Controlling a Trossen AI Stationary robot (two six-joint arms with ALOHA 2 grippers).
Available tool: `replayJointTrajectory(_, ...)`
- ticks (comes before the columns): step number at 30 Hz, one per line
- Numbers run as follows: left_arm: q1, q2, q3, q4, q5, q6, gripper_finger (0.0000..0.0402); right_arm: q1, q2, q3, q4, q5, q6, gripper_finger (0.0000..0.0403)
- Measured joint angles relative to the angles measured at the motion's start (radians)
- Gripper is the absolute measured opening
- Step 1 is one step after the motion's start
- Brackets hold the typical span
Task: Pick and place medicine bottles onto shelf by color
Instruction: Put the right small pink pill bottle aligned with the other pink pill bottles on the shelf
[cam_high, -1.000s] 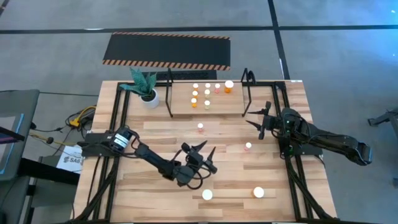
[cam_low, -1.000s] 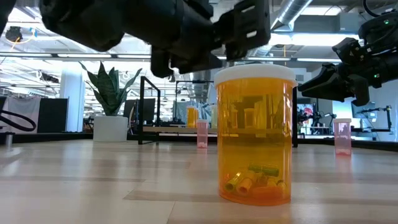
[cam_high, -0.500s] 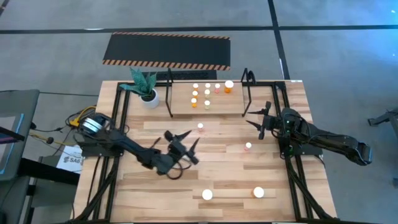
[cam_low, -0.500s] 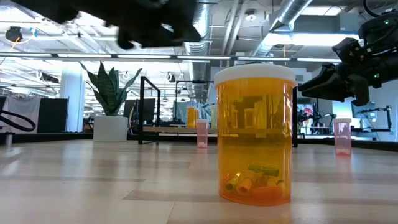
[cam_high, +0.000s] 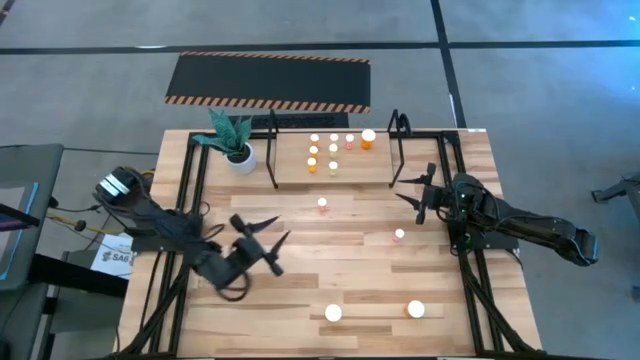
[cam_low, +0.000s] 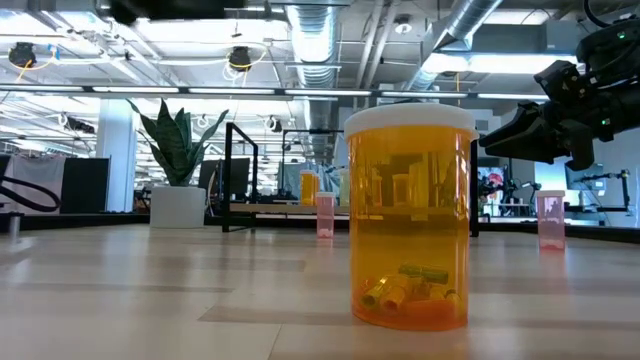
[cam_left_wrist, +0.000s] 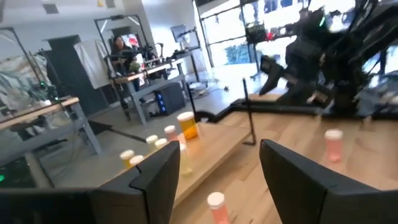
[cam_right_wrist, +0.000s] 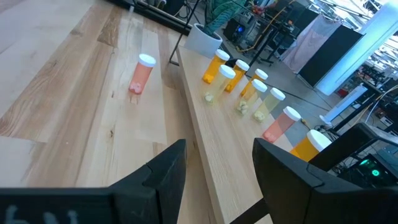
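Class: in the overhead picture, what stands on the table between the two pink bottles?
Nothing: in the high view, only bare wooden table separates the pink bottle near the shelf from the other pink bottle.

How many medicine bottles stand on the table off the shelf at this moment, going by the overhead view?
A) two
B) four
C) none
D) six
B: the high view shows four off the shelf: two pink bottles mid-table and two larger ones near the front edge.
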Motion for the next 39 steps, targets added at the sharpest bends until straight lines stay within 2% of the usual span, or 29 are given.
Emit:
replayJointTrajectory(7, -0.168, -0.212, -0.030, 0.007, -0.221, 0.209, 0.0208, 0.000, 0.000, 0.000, 0.000, 0.000, 0.000, 0.0207)
replayJointTrajectory(12, -0.202, -0.368, -0.100, -0.055, -0.223, 0.303, 0.0208, 0.000, 0.000, 0.000, 0.000, 0.000, 0.000, 0.0207)
replayJointTrajectory(15, -0.191, -0.505, -0.181, -0.058, -0.212, 0.329, 0.0208, 0.000, 0.000, 0.000, 0.000, 0.000, 0.000, 0.0207)
replayJointTrajectory(18, -0.155, -0.687, -0.298, -0.064, -0.096, 0.274, 0.0208, 0.000, 0.000, 0.000, 0.000, 0.000, 0.000, 0.0207)
replayJointTrajectory(25, 0.004, -1.072, -0.582, -0.118, 0.334, 0.072, 0.0208, 0.000, 0.000, 0.000, 0.000, 0.000, 0.000, 0.0207)
replayJointTrajectory(28, 0.075, -1.182, -0.629, -0.205, 0.482, -0.016, 0.0209, 0.000, 0.000, 0.000, 0.000, 0.000, 0.000, 0.0207)
replayJointTrajectory(31, 0.127, -1.257, -0.619, -0.402, 0.579, -0.088, 0.0209, 0.000, 0.000, 0.000, 0.000, 0.000, 0.000, 0.0207)
replayJointTrajectory(35, 0.157, -1.307, -0.612, -0.514, 0.632, -0.099, 0.0209, 0.000, 0.000, 0.000, 0.000, 0.000, 0.000, 0.0207)
replayJointTrajectory(39, 0.156, -1.317, -0.612, -0.596, 0.528, -0.127, 0.0209, 0.000, 0.000, 0.000, 0.000, 0.000, 0.000, 0.0207)
